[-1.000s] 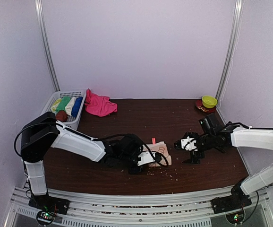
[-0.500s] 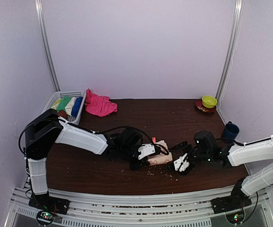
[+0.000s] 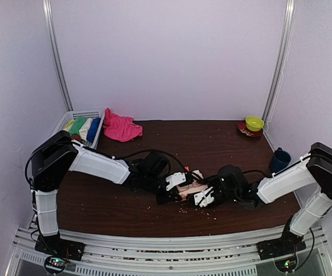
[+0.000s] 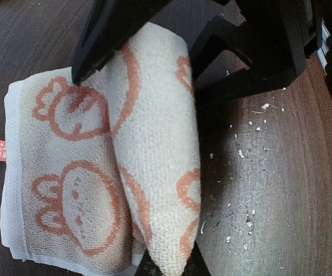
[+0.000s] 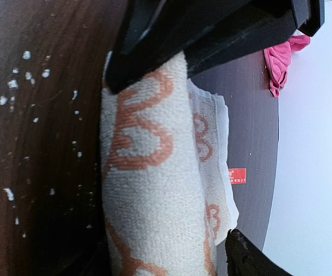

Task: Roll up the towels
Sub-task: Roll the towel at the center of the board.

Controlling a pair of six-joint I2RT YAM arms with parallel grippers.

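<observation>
While the peach towel [image 3: 192, 186] sits mid worktop [image 3: 223, 144] only partly rolled, left fingers [image 5: 154, 34] pinch one end of the roll and right fingers [image 4: 105, 34] are apart around it. Pink towel [image 3: 120, 127] by the basket [image 3: 95, 142] is just a crumpled heap, so plenty left.

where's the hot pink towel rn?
Top view, back left of the table: the hot pink towel lies crumpled just right of the white basket, well away from the peach towel mid-table.

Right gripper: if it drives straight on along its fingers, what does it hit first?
The peach towel roll: its near end lies right at the right gripper's fingertips. Beyond the roll's far end sits what is probably the left gripper, though depth is unclear.
</observation>
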